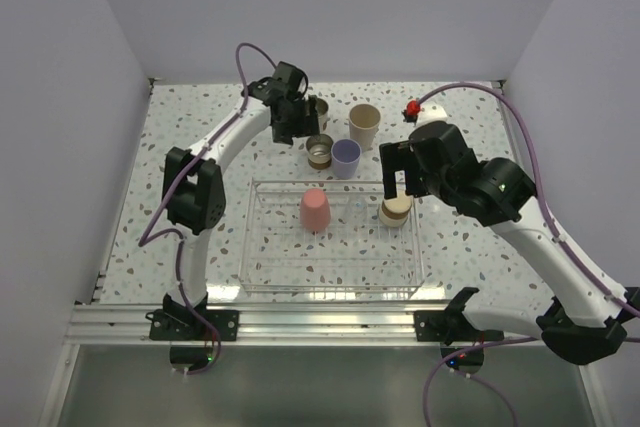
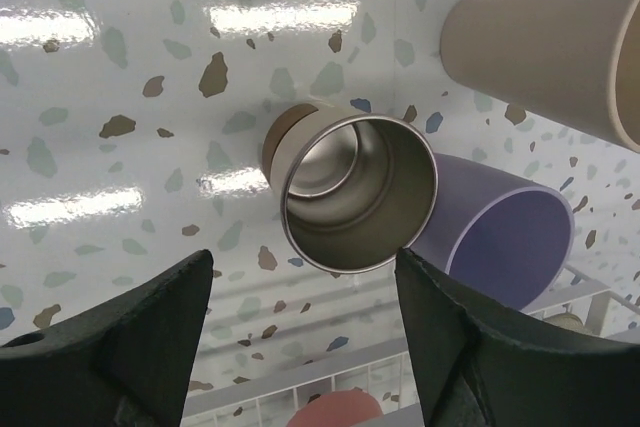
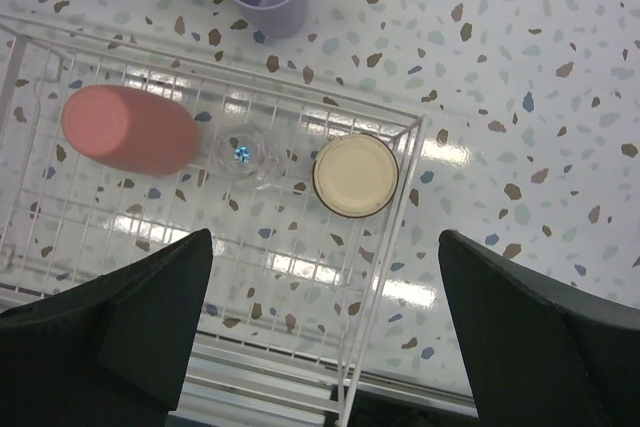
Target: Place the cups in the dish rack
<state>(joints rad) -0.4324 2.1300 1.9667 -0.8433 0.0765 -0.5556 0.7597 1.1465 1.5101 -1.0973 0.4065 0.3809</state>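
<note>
- Left wrist view: left gripper (image 2: 302, 262) parted, steel cup (image 2: 355, 192) at centre frame beyond its fingertips.
- Only the right wrist view shows the clear cup (image 3: 245, 152) plainly, inside the dish rack (image 3: 330, 97), centre-left; right gripper (image 3: 325, 237) spread wide above.

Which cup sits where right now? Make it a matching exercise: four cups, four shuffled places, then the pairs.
Cups
1. red-pink cup
2. lavender cup
3. beige cup
4. upturned steel cup

Places
A. on the table, farthest of these four from the dish rack
B. in the rack's far right corner
C. in the rack, beside the clear cup
D. on the table, just beyond the rack's far side

Pairs: 1-C, 2-D, 3-A, 4-B
</note>
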